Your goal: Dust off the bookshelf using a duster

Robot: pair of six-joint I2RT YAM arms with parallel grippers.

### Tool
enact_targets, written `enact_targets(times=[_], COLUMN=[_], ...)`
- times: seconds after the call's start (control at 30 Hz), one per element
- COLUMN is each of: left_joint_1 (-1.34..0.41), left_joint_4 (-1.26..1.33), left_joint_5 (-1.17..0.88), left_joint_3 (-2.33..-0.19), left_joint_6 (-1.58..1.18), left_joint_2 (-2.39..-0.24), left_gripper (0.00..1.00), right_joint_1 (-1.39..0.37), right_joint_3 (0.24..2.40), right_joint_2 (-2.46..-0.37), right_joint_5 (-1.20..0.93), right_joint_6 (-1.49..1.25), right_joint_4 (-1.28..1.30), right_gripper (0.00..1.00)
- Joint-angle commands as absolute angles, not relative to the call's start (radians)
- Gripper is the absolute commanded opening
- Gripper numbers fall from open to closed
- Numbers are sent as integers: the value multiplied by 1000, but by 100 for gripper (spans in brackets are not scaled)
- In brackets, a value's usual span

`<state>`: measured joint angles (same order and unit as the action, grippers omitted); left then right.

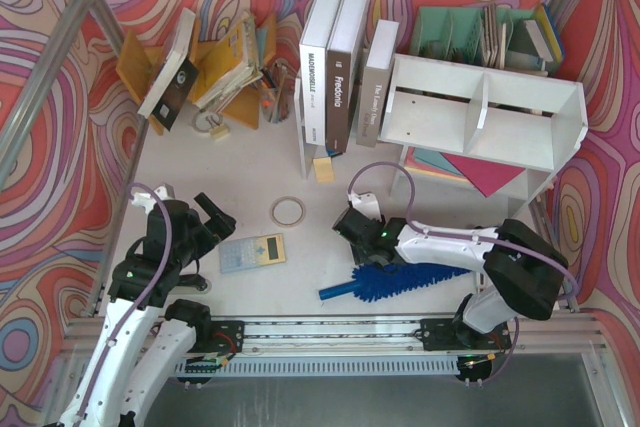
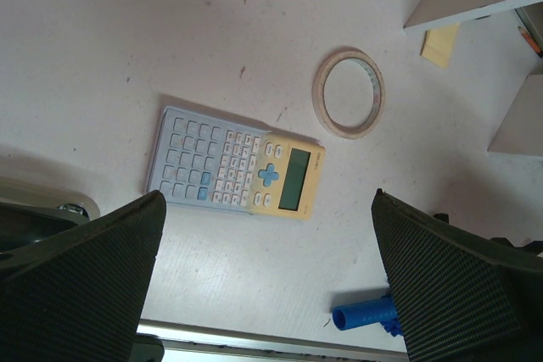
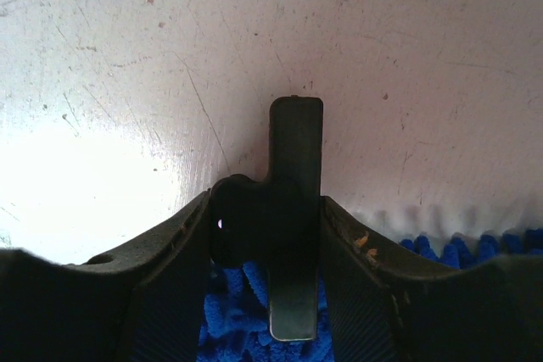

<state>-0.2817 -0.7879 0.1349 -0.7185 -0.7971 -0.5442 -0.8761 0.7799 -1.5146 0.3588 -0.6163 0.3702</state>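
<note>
The bright-blue fluffy duster (image 1: 405, 280) lies on the table near the front edge, its slim handle (image 2: 361, 315) pointing left. The white bookshelf (image 1: 480, 112) stands at the back right. My right gripper (image 1: 354, 230) is low, just behind the duster's left part. In the right wrist view a small black clip piece (image 3: 288, 201) sits between the fingers (image 3: 161, 294) and touches both, with blue fluff (image 3: 237, 328) under it. My left gripper (image 1: 208, 217) hangs wide open over the table near a calculator (image 2: 237, 174), holding nothing.
A tape ring (image 1: 289, 211) lies mid-table beyond the calculator (image 1: 252, 252). Upright books (image 1: 338, 67) stand at the back centre, a yellow wooden rack (image 1: 205, 67) with books back left, a green organiser (image 1: 480, 32) behind the bookshelf. A metal rail (image 1: 330, 332) edges the front.
</note>
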Motion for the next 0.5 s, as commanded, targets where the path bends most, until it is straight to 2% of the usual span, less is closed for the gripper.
enact_targets(times=[0.0, 0.27, 0.47], left_joint_1=[-285, -285, -285], left_joint_4=[-796, -783, -771], left_joint_5=[141, 137, 135], left_joint_3=[-703, -706, -709], left_joint_6=[-793, -787, -781], left_joint_2=[-537, -547, -558], left_gripper=[98, 98, 98], right_joint_1=[-871, -861, -840], right_joint_3=[826, 921, 1027], right_joint_2=[-1527, -1566, -1685], right_joint_5=[417, 429, 365], right_joint_6=[-597, -532, -490], right_joint_4=[368, 289, 196], right_gripper=[48, 47, 47])
